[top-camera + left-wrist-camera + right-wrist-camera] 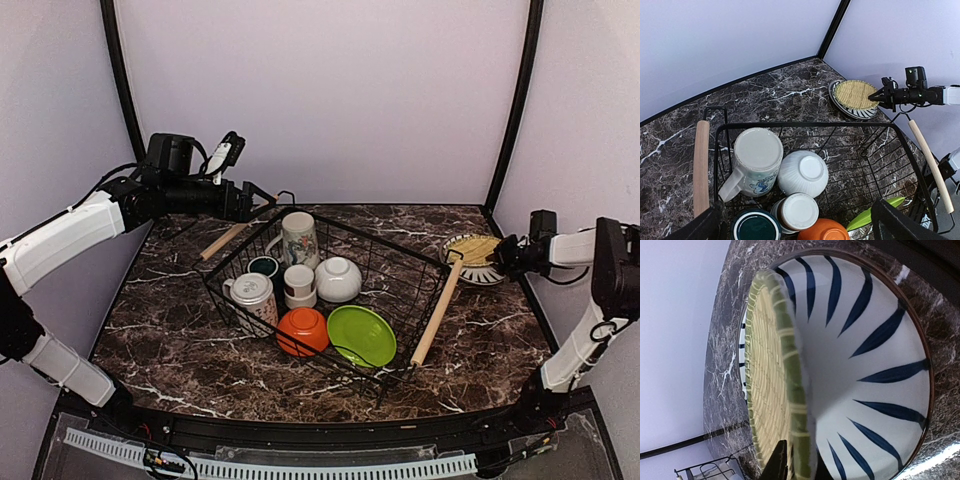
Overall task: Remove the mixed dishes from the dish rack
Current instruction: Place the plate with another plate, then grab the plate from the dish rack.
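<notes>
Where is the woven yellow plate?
Top view, far right, outside the dish rack: the woven yellow plate is tilted over the striped plate, at the right gripper.

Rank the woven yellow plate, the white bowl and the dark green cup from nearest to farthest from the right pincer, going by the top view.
From the right pincer:
1. woven yellow plate, at its tips, right of the dish rack.
2. white bowl, middle of the rack.
3. dark green cup, on the rack's left side.

Dish rack (pixel 815 123) holds mug (pixel 757 157), white bowl (pixel 803 172) — right gripper (pixel 872 95) touching woven plate (pixel 854 94) rim.
</notes>
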Available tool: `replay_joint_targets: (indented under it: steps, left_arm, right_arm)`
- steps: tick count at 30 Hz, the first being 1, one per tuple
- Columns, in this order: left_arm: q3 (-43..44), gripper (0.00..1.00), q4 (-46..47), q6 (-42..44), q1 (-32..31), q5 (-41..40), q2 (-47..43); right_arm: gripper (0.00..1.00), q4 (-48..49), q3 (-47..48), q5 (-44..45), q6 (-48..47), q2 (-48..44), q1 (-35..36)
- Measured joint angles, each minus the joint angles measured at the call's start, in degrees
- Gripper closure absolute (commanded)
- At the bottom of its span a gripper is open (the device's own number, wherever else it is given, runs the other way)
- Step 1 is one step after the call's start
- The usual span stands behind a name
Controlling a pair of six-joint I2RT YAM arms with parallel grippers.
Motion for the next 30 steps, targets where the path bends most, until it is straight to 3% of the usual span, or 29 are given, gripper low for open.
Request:
replay_joint_targets:
  steps: [5, 12, 18, 22, 30]
  left_arm:
    - [0.0, 0.01, 0.0, 0.0, 0.0, 0.0, 0.0]
    - [0.0, 0.01, 0.0, 0.0, 0.0, 0.09, 0.0]
    - [0.0, 0.01, 0.0, -0.02, 0.0, 0.26, 0.0]
    - [0.0, 0.01, 0.0, -0.02, 0.0, 0.39, 0.0]
    - [0.0, 0.01, 0.0, -0.24, 0.0, 0.98, 0.0]
  right_arm:
    - [0.59, -1.42, 0.35, -0.85, -1.88, 1.55, 0.0]
    - [0.35, -5.92, 0.39, 0.42, -6.54, 0.72, 0.02]
    - [0.19, -11.45, 0.7, 4.22, -11.61, -6.16, 0.02]
    - [0.03, -15.56, 1.57, 6.6, -15.82, -10.91, 0.02]
    - [0.01, -22.43, 7.58, 5.62, -26.84, -19.02, 0.2]
